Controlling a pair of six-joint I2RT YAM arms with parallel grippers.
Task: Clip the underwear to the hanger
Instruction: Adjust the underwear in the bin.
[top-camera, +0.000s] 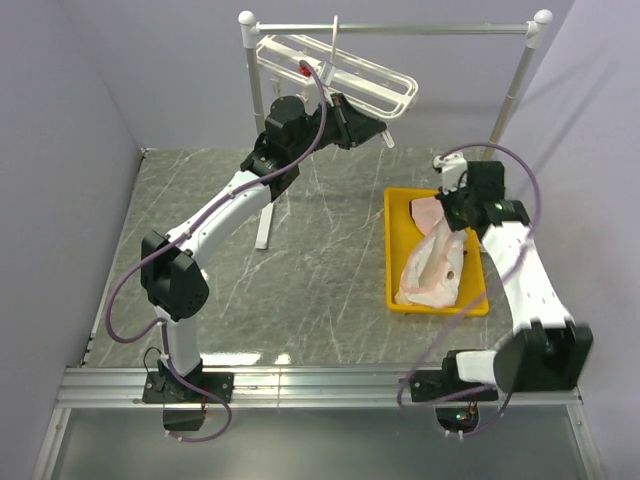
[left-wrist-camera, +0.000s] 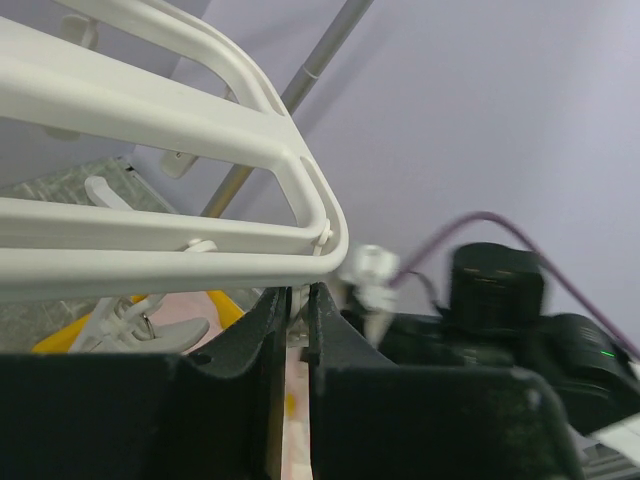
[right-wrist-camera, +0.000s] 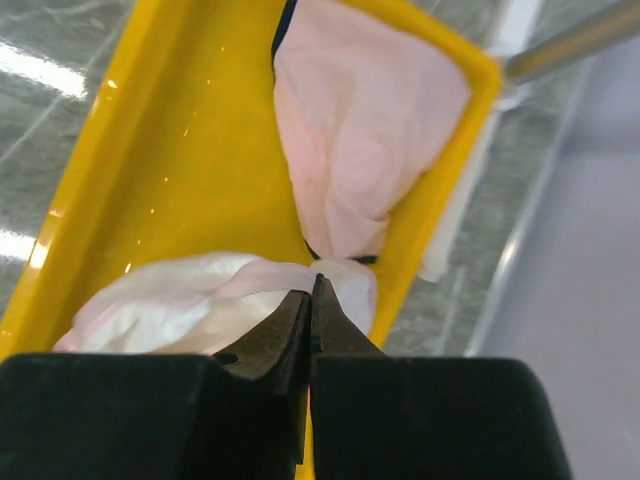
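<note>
Right end effector (right-wrist-camera: 316, 292), tips together at the underwear (right-wrist-camera: 180, 300), may slip off thin fabric. Cannot tell whether left end effector (left-wrist-camera: 297, 298) clamps the hanger (left-wrist-camera: 150, 255).

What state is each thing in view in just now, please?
hanger: hung on the rail, tilted, no underwear clipped on.
underwear: one piece hanging from the right gripper over the yellow tray, another lying in it.
left gripper: nearly closed under the hanger's lower bar; grip unclear.
right gripper: shut, tips holding one piece of underwear.
yellow tray: flat on the table.
</note>
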